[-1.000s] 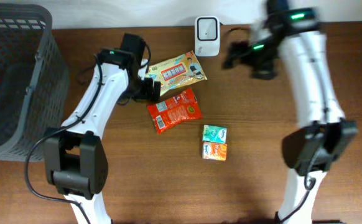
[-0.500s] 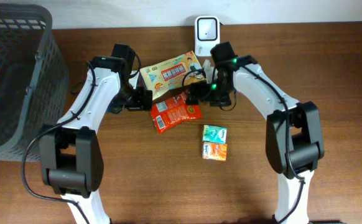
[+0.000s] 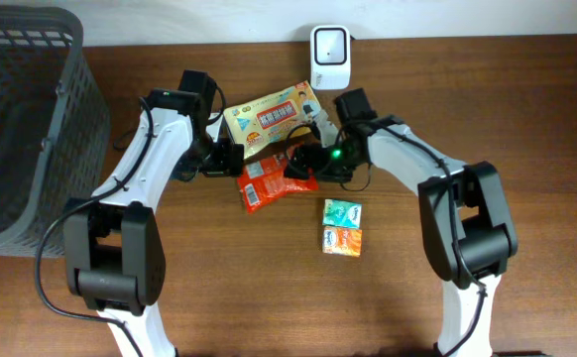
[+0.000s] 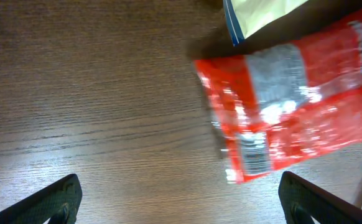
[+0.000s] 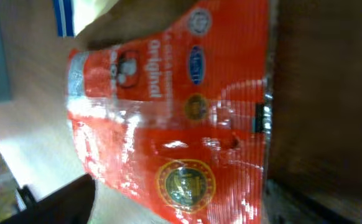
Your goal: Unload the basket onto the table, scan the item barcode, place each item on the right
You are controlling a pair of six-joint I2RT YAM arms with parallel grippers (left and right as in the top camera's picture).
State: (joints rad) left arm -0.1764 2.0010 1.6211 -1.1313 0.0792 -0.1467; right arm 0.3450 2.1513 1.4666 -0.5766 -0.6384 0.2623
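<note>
the red snack packet (image 3: 269, 184) looks light, crinkly and slippery, best pinched at an edge seam; right tool (image 3: 301, 165) gapes above it, left tool (image 3: 231, 158) wide, empty.

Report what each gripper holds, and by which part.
Nothing is held. The left gripper is open beside the red snack packet; the right gripper straddles its end, jaws open, not visibly clamped.

Soft light, wrist views blurred, glare patches
</note>
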